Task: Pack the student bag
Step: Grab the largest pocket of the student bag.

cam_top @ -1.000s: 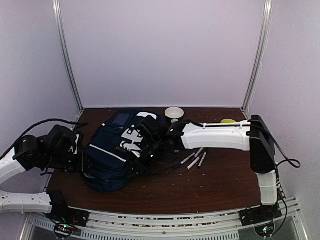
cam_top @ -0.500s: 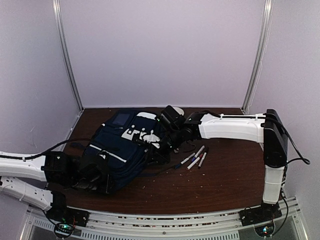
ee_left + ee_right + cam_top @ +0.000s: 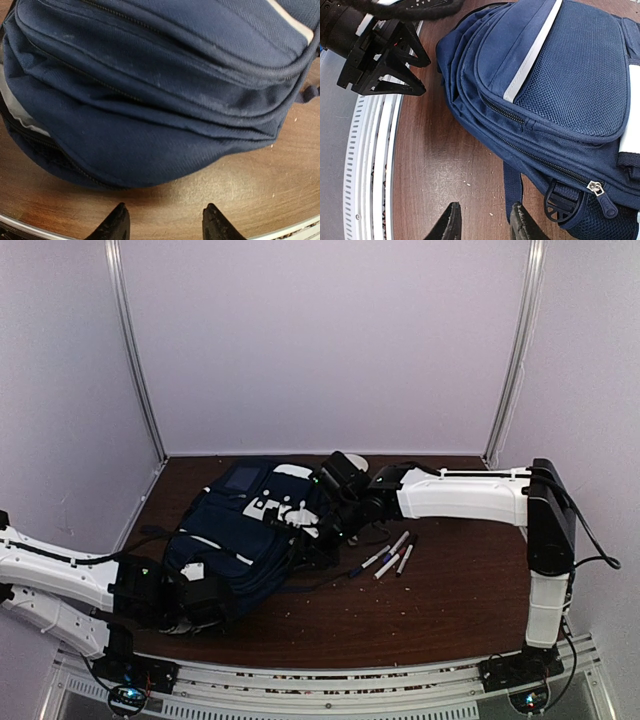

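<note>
Left gripper (image 3: 165, 226) swung off big navy-blue fabric backpack's (image 3: 250, 535) left side, dropped to its near end. White right arm (image 3: 460, 495) backed off rightward.

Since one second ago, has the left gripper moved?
Yes. The left gripper moved toward the near edge of the table, from the left side of the student bag to its near end.
</note>
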